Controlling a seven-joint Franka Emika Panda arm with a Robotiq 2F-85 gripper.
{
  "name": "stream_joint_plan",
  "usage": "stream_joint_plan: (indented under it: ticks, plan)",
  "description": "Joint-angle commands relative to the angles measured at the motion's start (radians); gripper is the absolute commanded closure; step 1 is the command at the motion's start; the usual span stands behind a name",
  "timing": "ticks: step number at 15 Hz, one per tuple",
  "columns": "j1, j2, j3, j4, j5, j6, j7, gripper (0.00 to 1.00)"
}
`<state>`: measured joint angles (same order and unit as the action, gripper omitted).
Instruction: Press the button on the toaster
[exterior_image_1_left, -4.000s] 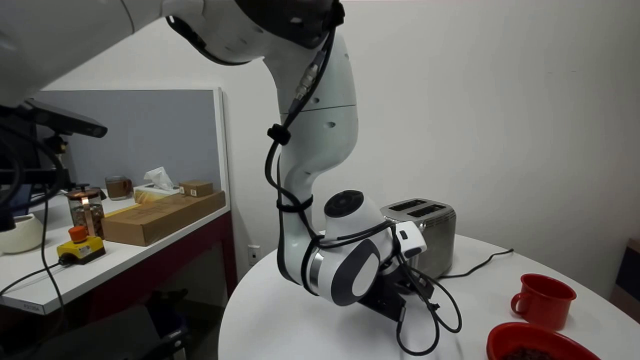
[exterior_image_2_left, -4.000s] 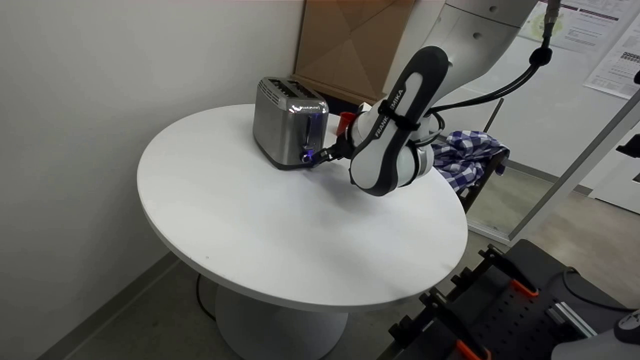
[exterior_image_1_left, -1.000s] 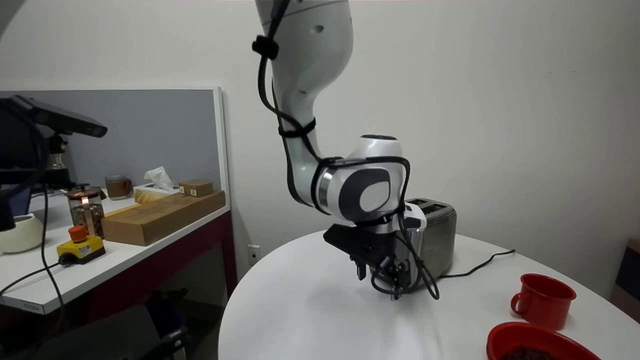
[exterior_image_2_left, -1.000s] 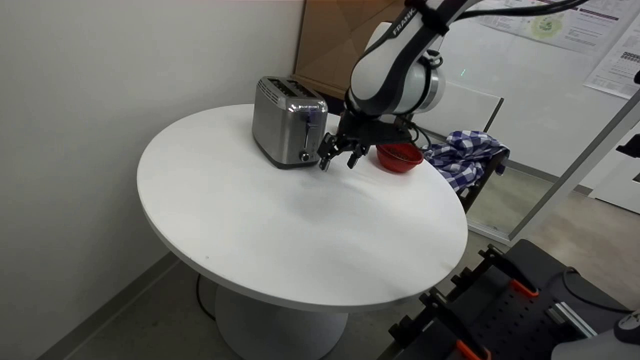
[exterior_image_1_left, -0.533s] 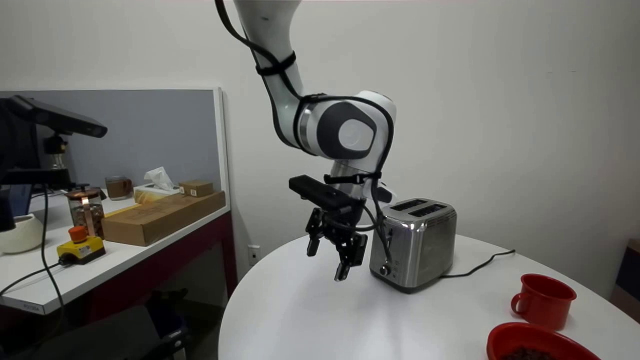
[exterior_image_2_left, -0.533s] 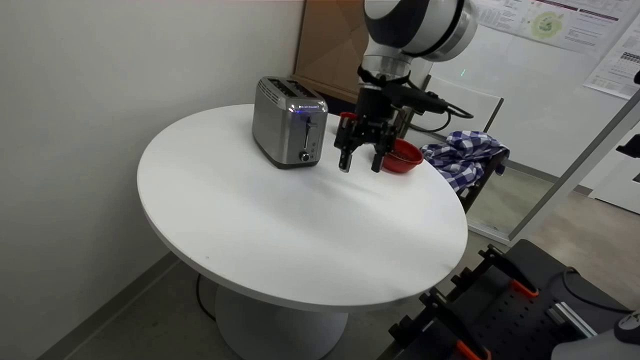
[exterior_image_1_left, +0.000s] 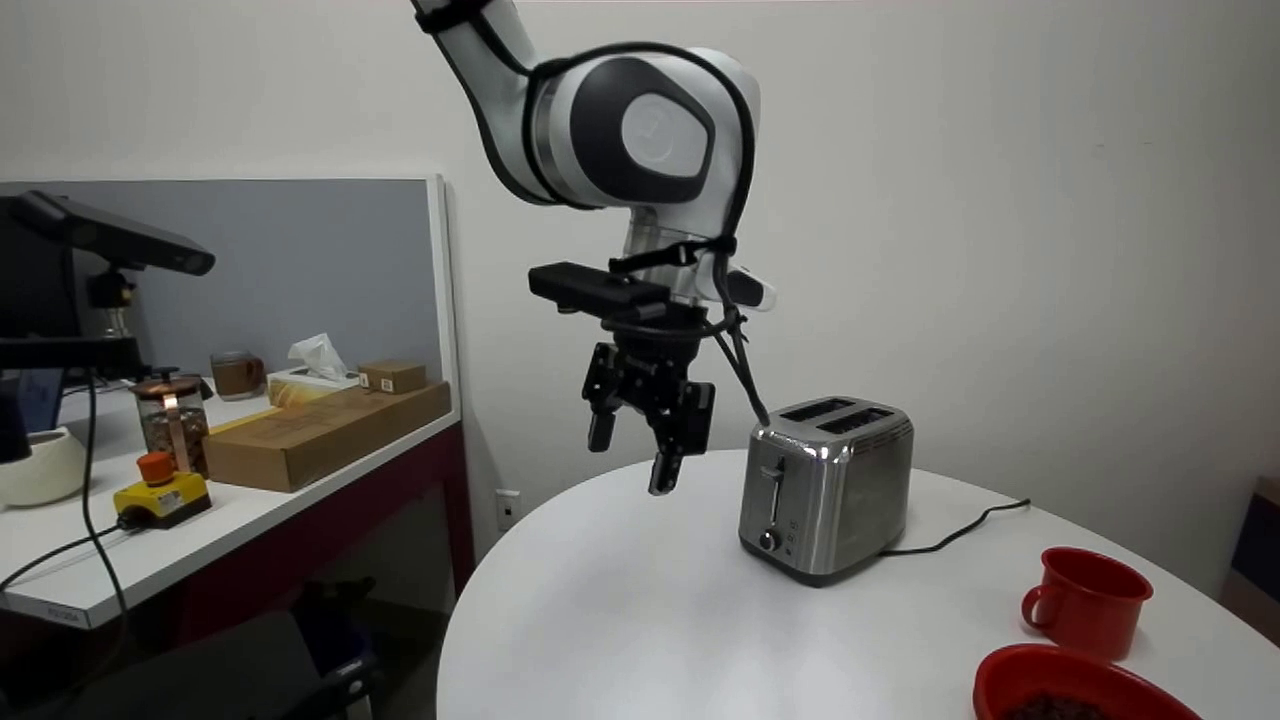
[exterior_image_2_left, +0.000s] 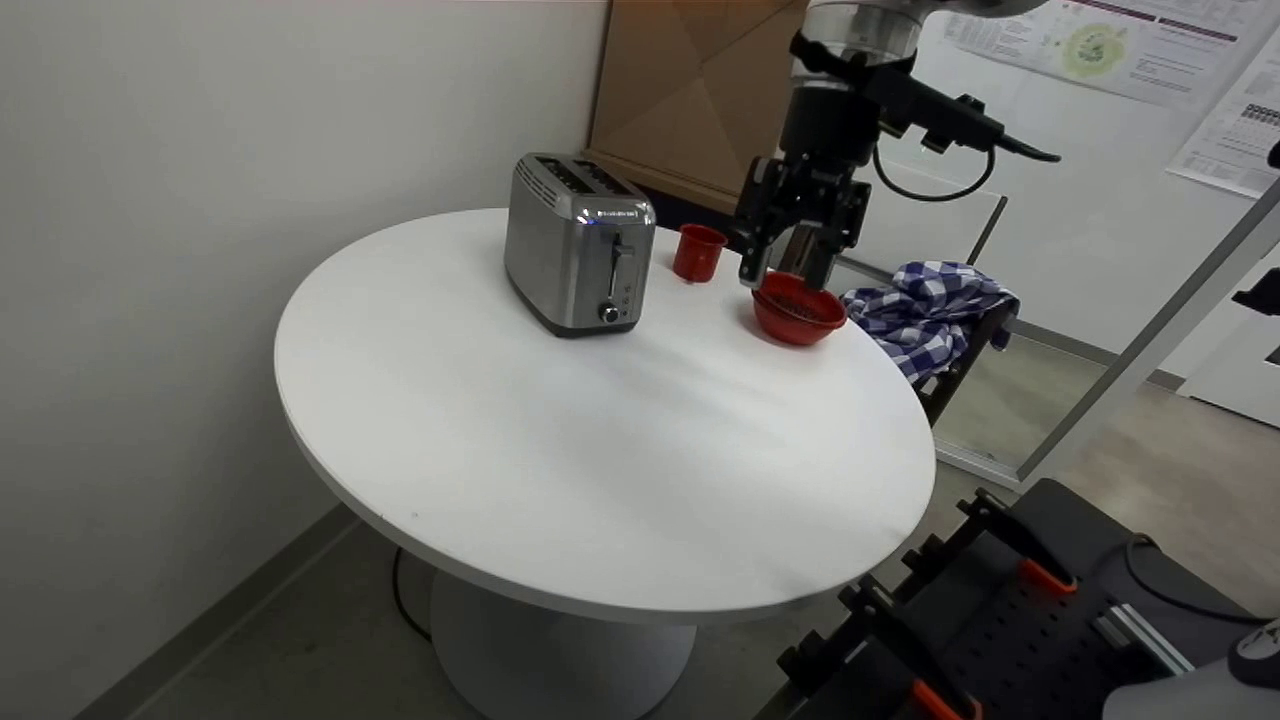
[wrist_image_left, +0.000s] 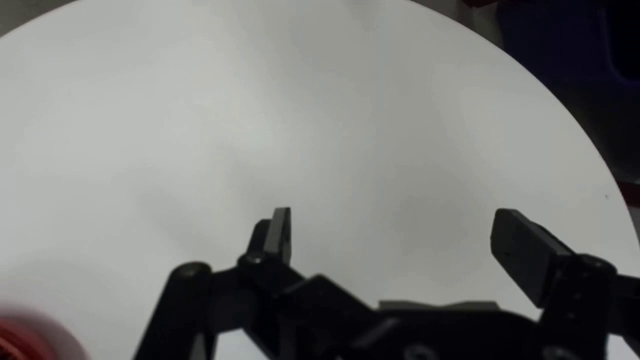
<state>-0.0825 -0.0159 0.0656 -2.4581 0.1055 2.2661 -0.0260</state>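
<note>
Wrist view: gripper (wrist_image_left: 393, 215) wide, lower half of frame. In an exterior view, toaster (exterior_image_2_left: 577, 250) upper center, gripper apart, right of it.

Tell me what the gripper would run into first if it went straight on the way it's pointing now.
Probably the white tabletop: the open gripper points down toward it, and in the wrist view the red bowl sits off in the lower left corner. The height is unclear.

Toaster (exterior_image_1_left: 866, 495): shiny metal. Tabletop (exterior_image_2_left: 560, 450): smooth. Long box (exterior_image_1_left: 328, 436): matt cardboard.
</note>
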Motion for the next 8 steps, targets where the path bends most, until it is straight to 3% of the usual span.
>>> stream_joint_plan:
  ticks: [1, 2, 8]
  plan:
    - [0.025, -0.145, -0.037, -0.088, -0.03, 0.02, -0.011, 0.0]
    - [0.031, -0.065, -0.038, -0.032, -0.013, 0.001, 0.002, 0.0]
    - [0.037, -0.071, -0.045, -0.041, -0.014, 0.0, 0.003, 0.0]
